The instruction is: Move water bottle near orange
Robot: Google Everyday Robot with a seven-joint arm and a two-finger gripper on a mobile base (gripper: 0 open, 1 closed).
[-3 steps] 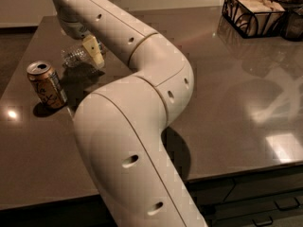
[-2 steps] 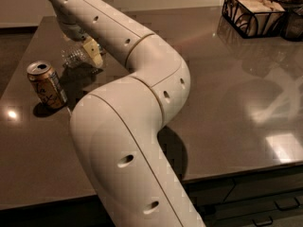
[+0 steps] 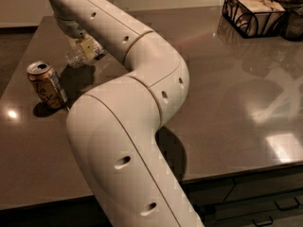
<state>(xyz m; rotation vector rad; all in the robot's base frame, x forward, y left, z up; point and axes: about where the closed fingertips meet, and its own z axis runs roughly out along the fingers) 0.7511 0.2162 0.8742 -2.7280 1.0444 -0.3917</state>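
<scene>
— Cream-white shell fills the bottom centre. We see the arm (image 3: 128, 145) rising from the lower edge, bending at an elbow mid-frame and running off to the upper left.
— Beneath it, at the lower right, we make out dark drawer fronts (image 3: 265, 207) below the edge of the table (image 3: 227, 93).
— A brown, glossy table, yes. At the left of the frame we have a gold-tan soda can (image 3: 46, 84), standing upright.
— Beyond the can, in the upper left, we find the water bottle (image 3: 75, 59), clear and crinkled, near the can but apart from it.
— The gripper (image 3: 85, 45) sits right over the bottle and overlaps it. Whether it is clamped on the bottle we cannot tell.
— Farthest off, in the upper right corner, we see a black wire basket (image 3: 253, 11) with a pale box inside.
</scene>
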